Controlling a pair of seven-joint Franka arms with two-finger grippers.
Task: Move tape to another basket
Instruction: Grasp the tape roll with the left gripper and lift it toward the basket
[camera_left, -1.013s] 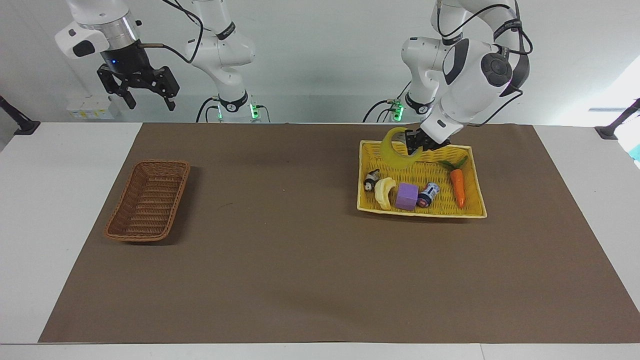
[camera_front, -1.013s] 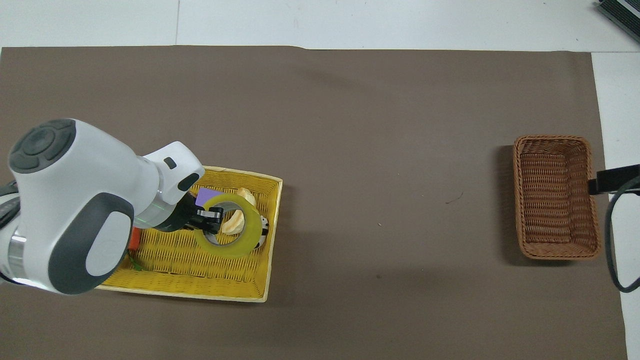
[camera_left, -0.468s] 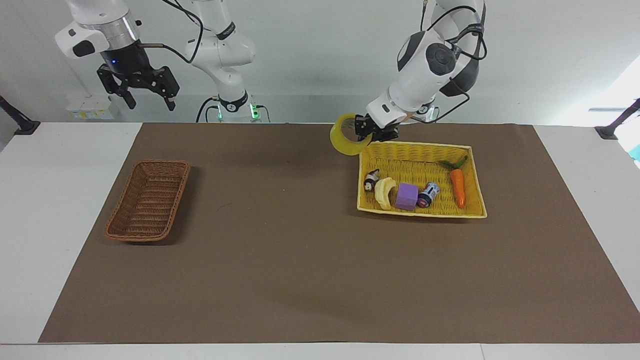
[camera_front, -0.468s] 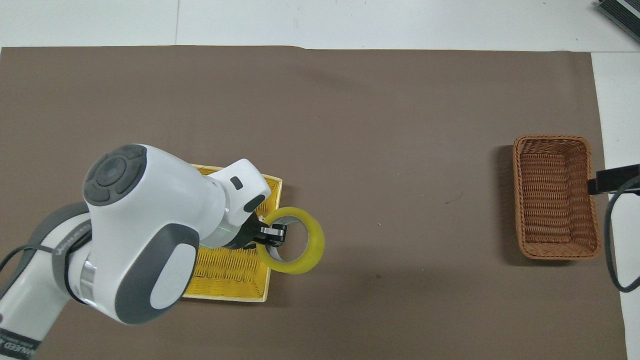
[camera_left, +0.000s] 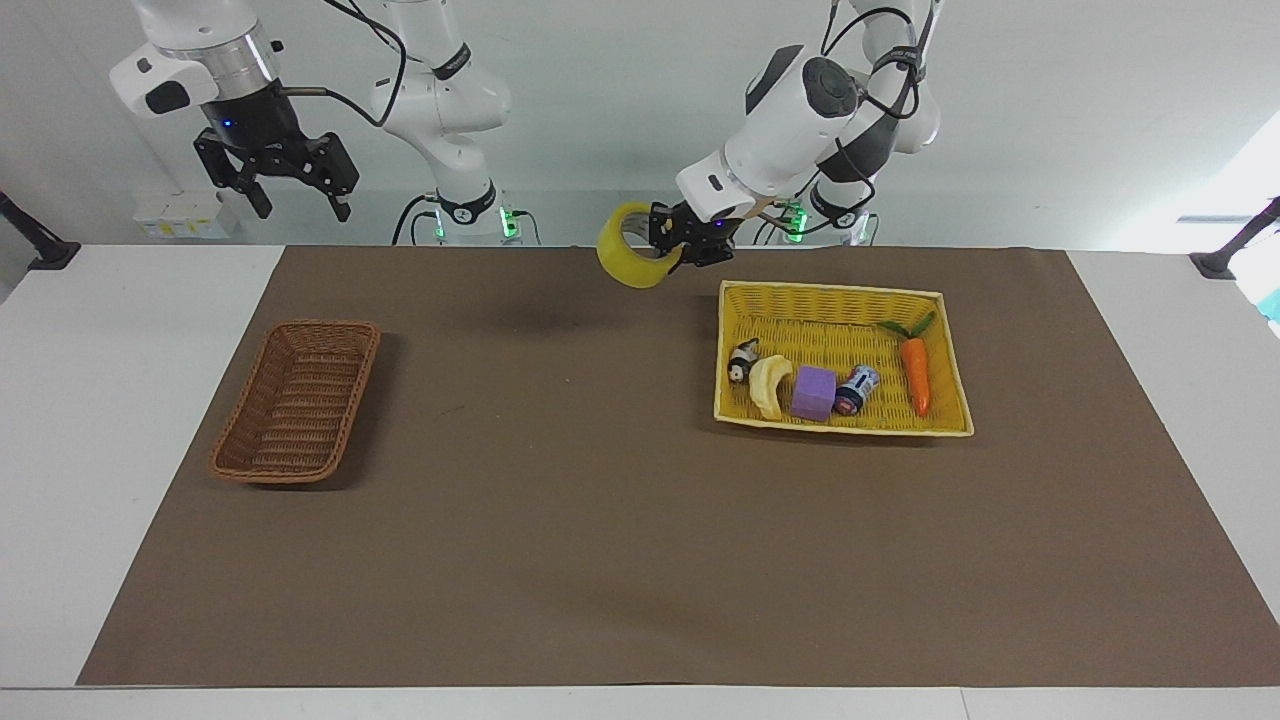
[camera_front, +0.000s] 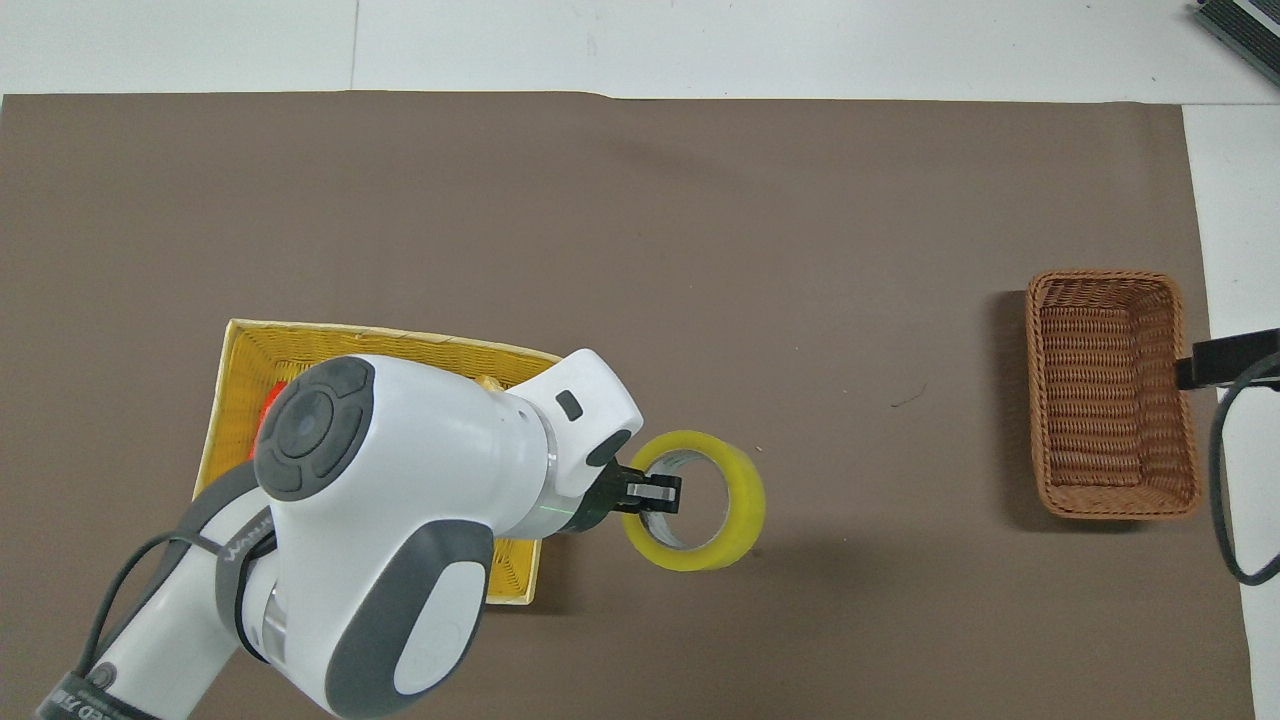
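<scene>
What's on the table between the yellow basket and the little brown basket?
Nothing sits there: only bare brown mat between the yellow basket and the brown basket, clearest in the facing view. The left claw carries the tape above it.

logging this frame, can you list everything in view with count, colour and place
tape: 1, yellow, held in the air over the mat
brown basket: 1, right arm's end, nothing in it
yellow basket: 1, left arm's end
banana: 1, pale yellow, yellow basket
block: 1, purple, beside banana
carrot: 1, orange, yellow basket
small figure: 1, beside banana
small can: 1, beside block
mat: 1, brown, on table
left gripper: shut on tape
right gripper: open, waiting high
</scene>
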